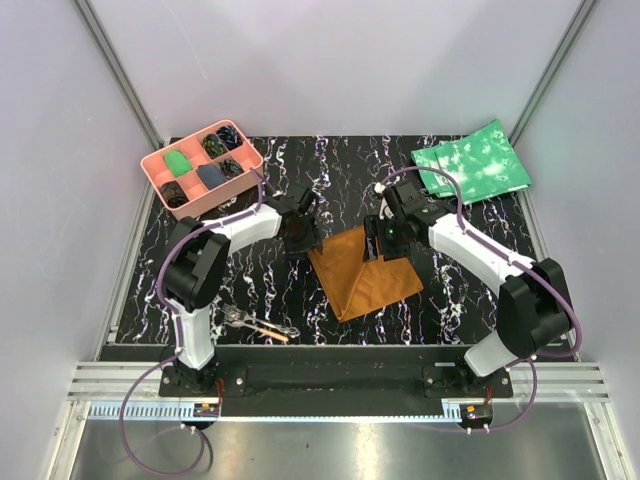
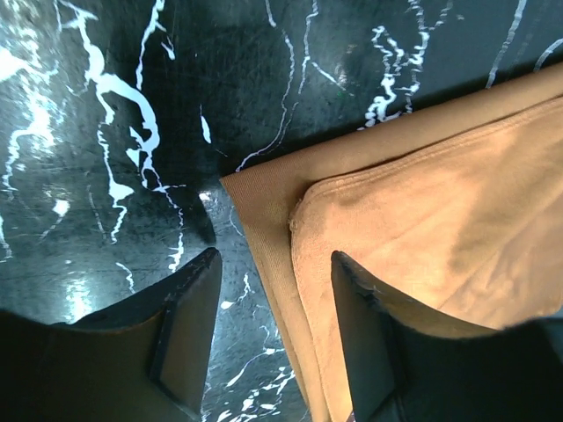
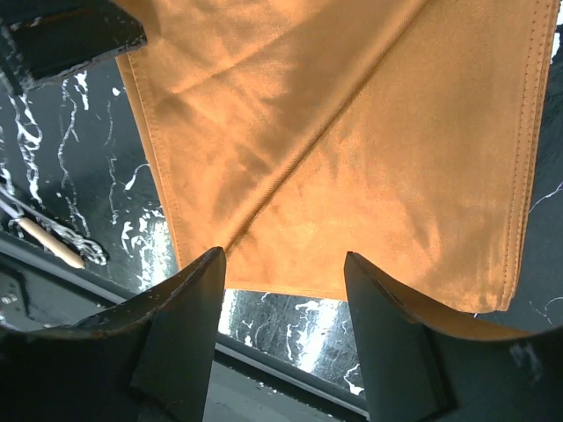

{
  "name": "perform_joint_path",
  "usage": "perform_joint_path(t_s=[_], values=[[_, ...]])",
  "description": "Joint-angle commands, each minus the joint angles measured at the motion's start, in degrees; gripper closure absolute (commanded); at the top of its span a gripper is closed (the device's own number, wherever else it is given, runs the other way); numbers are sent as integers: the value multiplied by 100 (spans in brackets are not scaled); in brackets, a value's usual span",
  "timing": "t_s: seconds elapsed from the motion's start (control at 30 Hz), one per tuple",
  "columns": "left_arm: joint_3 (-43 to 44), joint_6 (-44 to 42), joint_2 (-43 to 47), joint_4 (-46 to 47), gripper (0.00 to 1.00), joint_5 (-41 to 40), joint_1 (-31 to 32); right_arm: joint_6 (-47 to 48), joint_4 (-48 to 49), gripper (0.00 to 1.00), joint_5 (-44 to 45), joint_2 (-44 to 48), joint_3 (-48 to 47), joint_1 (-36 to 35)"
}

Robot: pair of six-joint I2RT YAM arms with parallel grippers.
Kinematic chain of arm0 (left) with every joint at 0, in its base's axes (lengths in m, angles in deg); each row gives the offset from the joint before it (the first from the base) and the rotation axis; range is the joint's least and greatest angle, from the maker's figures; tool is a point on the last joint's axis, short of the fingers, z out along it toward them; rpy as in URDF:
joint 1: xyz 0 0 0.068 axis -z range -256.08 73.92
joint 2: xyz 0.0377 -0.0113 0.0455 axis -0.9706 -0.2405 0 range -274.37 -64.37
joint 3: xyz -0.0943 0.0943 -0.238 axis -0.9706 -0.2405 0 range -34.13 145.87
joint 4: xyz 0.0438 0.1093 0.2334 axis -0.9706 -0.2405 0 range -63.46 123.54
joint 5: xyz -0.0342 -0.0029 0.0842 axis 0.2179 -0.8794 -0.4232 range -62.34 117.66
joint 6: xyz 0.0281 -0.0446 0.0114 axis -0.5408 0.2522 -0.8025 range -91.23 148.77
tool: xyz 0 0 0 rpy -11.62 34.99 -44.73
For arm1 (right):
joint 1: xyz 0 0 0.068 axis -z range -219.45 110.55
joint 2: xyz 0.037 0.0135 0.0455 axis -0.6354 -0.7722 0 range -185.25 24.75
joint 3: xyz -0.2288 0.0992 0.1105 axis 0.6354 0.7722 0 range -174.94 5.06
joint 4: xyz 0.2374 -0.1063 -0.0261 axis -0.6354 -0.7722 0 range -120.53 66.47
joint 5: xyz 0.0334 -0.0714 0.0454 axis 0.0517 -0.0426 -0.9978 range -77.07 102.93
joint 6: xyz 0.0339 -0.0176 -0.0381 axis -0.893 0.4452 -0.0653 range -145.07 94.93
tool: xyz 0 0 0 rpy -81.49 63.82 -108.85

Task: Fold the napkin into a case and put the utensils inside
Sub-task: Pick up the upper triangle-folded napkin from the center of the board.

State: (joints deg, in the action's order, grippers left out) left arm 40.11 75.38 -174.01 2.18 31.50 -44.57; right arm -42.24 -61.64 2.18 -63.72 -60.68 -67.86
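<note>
Between left end effector (image 2: 274,259), right end effector (image 3: 283,255): napkin (image 1: 362,272).

No text, label, brand or number is legible on the napkin (image 1: 362,275), pink tray (image 1: 150,168), green cloths (image 1: 475,160) or table (image 1: 250,290).

Pink compartment tray (image 1: 225,190) sitting far left on black marbled tabletop (image 1: 250,290), w/ small green & dark bits (image 1: 178,162) inside. Green mottled cloths (image 1: 472,160) lying far right.
</note>
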Motion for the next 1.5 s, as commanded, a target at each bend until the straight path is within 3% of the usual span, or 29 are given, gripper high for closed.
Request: perform_joint_path(t_s=[0.0,0.33,0.53,0.73,0.8,1.0,1.47], values=[[65,278,-180,217,50,-295,-4,3,207,36,318,339,8,-226],[-295,357,-206,577,62,-340,-127,-120,453,49,371,93,17,-1087],[-612,366,-127,937,70,-234,-233,-120,471,49,652,-232,-220,-1712],[-805,349,-39,1184,80,-76,-294,-111,330,57,1048,-917,-501,-2353],[-849,349,-31,1263,83,3,-294,-111,287,54,1285,-1014,-545,-2537],[-858,358,-75,1377,87,187,-286,-137,146,51,1549,-1269,-748,-2819],[-893,393,-110,1474,90,346,-329,-313,128,56,1549,-1595,-607,-3101]])
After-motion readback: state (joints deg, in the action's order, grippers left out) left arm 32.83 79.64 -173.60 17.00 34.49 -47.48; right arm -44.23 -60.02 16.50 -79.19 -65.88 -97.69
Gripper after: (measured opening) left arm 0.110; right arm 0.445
